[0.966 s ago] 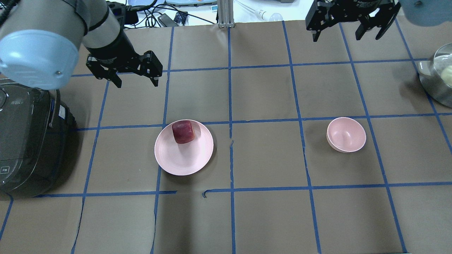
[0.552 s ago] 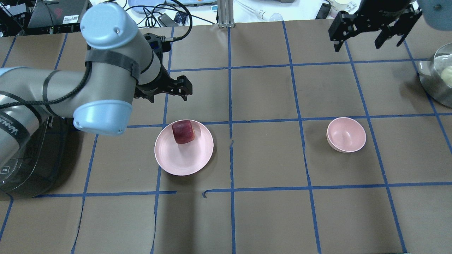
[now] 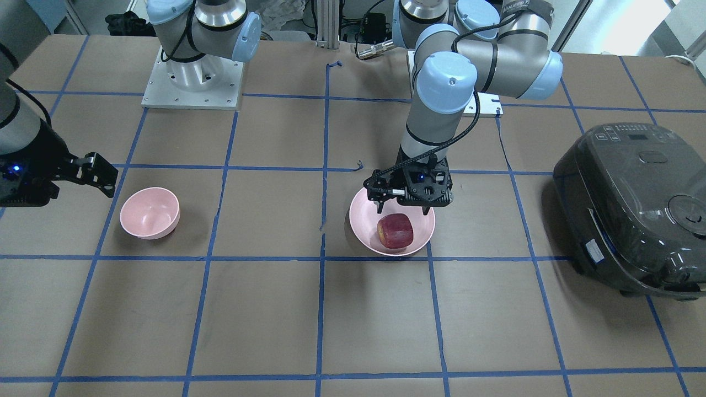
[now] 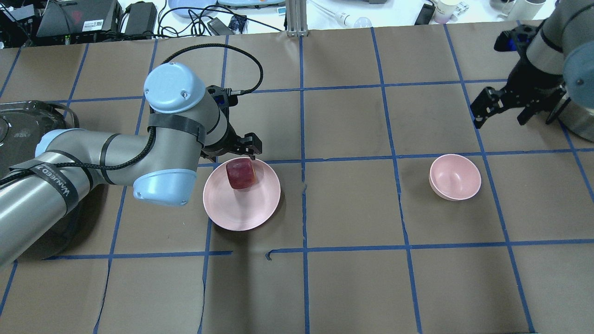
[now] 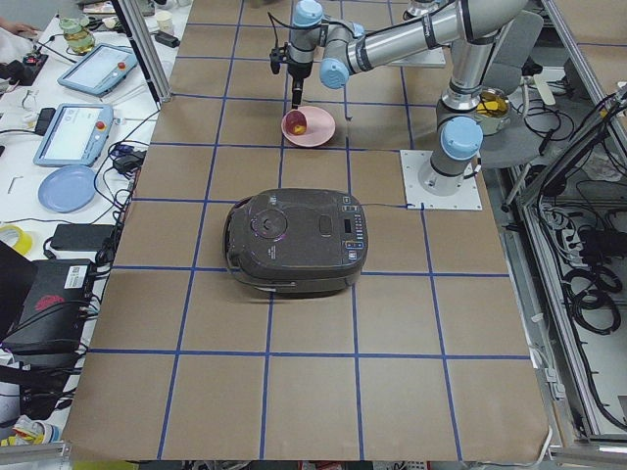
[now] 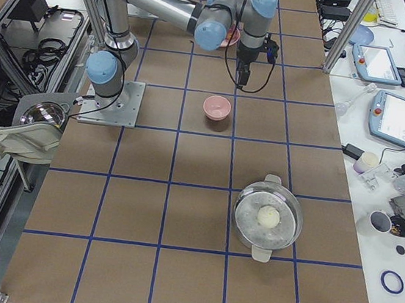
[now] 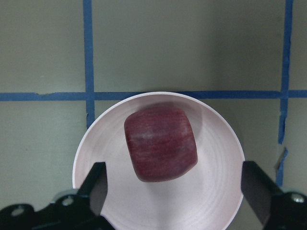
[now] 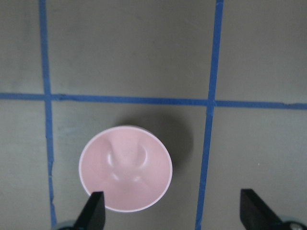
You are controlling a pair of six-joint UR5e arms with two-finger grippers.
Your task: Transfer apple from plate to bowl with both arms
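The dark-red apple [image 4: 241,174] sits on the far part of the wide pink plate [image 4: 241,211], left of the table's middle. My left gripper [image 4: 234,152] hangs open well above the plate and the apple, and not touching it. In the left wrist view the apple [image 7: 161,143] lies between the spread fingers [image 7: 98,184]. The small pink bowl [image 4: 455,177] stands empty on the right. My right gripper [image 4: 501,116] is open and empty, above the table beyond the bowl. The right wrist view shows the bowl [image 8: 125,167] below it.
A black rice cooker [image 4: 28,185] stands at the table's left edge, under my left arm. A steel pot [image 4: 577,109] with a pale round lump inside stands at the right edge, close to my right arm. Blue tape [image 4: 304,208] marks a grid on the brown cover.
My left gripper has swung in from the back left and come partway down toward the apple. My right gripper has moved from the back edge toward the bowl.
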